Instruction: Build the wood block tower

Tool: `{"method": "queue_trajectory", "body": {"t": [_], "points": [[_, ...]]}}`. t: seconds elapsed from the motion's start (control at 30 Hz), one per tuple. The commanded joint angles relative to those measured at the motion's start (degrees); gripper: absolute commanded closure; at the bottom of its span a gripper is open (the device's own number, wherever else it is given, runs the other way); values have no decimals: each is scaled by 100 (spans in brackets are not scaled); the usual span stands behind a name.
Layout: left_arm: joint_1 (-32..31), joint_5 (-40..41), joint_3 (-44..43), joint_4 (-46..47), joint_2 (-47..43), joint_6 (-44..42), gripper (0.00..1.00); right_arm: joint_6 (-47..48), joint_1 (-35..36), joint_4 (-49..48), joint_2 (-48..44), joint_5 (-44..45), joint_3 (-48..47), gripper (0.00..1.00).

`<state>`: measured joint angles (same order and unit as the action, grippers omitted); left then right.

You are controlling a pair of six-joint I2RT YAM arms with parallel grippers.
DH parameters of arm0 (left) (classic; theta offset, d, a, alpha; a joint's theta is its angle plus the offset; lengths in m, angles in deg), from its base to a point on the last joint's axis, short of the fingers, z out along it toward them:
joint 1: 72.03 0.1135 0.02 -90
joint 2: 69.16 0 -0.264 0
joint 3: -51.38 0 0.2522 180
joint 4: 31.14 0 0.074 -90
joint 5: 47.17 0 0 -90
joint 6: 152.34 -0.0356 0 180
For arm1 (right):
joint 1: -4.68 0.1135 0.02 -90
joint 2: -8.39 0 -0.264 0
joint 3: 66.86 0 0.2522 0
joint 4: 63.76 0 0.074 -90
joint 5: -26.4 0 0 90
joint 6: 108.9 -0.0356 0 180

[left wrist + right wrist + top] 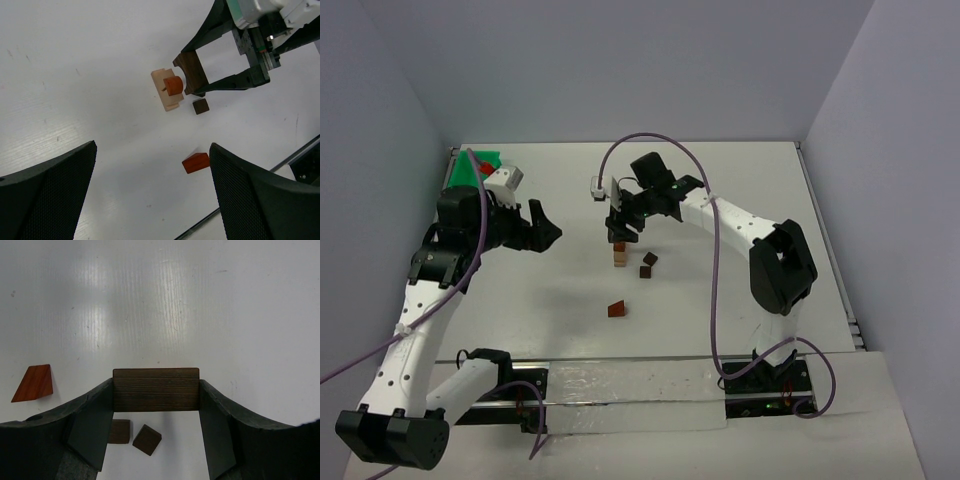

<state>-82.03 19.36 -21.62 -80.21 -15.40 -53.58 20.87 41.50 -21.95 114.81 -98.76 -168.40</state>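
Right wrist: dark block (156,385) in right claw (156,392)

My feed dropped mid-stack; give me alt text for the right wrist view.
A dark brown block is clamped in the right tool above the white table. A reddish wedge lies at left; two small dark blocks show near the bottom.

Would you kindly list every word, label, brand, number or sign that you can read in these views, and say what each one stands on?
None: no word, number or sign can be read in any view.
dark brown block: wood grain only, no print.
reddish wedge: plain faces.
white table: no print visible.
green tray: too small and too hidden to tell whether it bears any marking.
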Motion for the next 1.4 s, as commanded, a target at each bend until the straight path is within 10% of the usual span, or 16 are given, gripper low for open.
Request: {"method": "queue_trajectory", "body": {"t": [0.0,1.37], "points": [[52,-384,-248,233,97,161,1,-121,-17,-399,144,-89,131,76],[131,-587,-835,41,873,-94,1,91,-134,-669,407,-282,426,74]]}}
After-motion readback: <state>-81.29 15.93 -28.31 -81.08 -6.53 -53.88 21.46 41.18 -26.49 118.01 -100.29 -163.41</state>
